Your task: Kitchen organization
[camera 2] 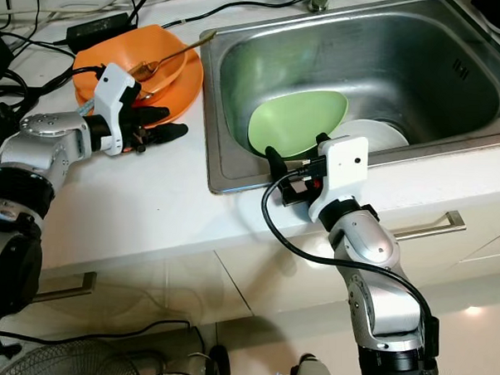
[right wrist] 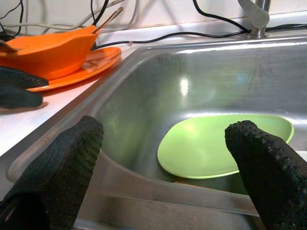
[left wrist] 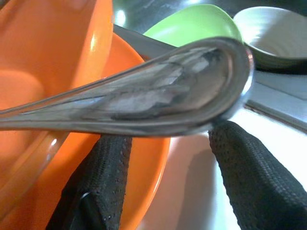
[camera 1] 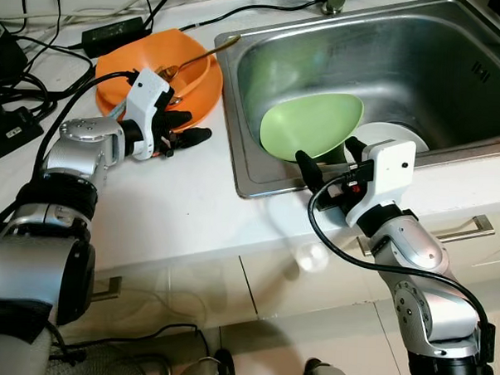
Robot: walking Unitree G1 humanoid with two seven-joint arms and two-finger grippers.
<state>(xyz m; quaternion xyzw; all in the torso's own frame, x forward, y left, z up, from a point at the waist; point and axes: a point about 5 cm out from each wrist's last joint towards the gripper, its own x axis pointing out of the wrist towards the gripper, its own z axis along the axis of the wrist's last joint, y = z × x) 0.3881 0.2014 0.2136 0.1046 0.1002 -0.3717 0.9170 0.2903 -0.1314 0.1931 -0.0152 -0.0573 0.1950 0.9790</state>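
Note:
An orange bowl (camera 1: pixel 148 58) sits on an orange plate (camera 1: pixel 206 94) on the white counter, left of the steel sink (camera 1: pixel 235 145). A gold-handled spoon (camera 1: pixel 202 56) rests in the bowl. My left gripper (camera 1: pixel 184 127) hovers open at the plate's near edge. In the left wrist view a metal spoon (left wrist: pixel 158 96) crosses close in front of its fingertips (left wrist: pixel 103 172). A green plate (camera 1: pixel 311 124) leans inside the sink with a white bowl (camera 1: pixel 395 136) beside it. My right gripper (camera 1: pixel 329 157) is open at the sink's front rim, short of the green plate (right wrist: pixel 216 143).
Black cables and a power adapter (camera 1: pixel 116 34) lie behind the orange dishes, and a power strip (camera 1: pixel 8 131) sits at the far left. The faucet base (camera 1: pixel 332 2) stands behind the sink. Cabinet drawers with a metal handle (camera 1: pixel 472 226) lie below the counter edge.

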